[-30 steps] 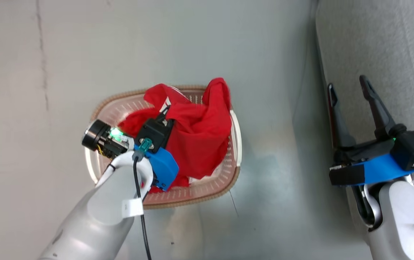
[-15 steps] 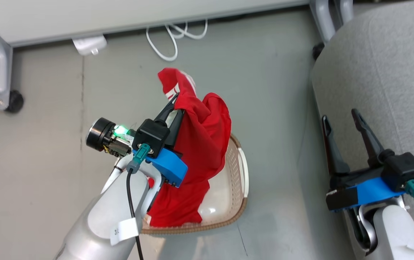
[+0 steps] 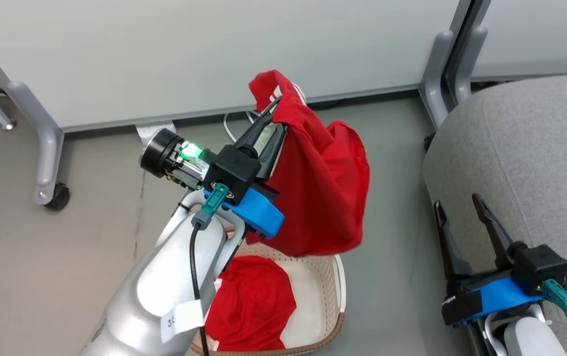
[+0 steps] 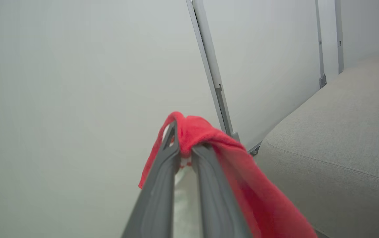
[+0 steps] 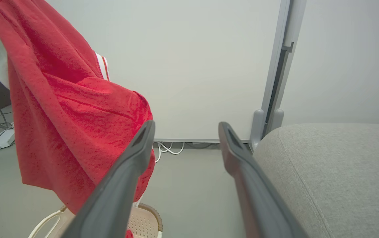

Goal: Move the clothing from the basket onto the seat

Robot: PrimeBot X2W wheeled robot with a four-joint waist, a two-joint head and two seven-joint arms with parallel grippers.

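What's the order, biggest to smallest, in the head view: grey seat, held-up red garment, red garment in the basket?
1. grey seat, though partly cropped.
2. held red garment, pinched in the left gripper.
3. other red garment, in the basket; it lies farther from the camera, so this gap is unsure.

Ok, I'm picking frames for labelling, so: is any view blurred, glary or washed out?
Head view: sharp and evenly lit, no glare. Left wrist view: the left gripper and the red garment look soft, the wall washed pale. Right wrist view: garment weave and seat crisp; the right gripper looks softer toward the bottom edge.
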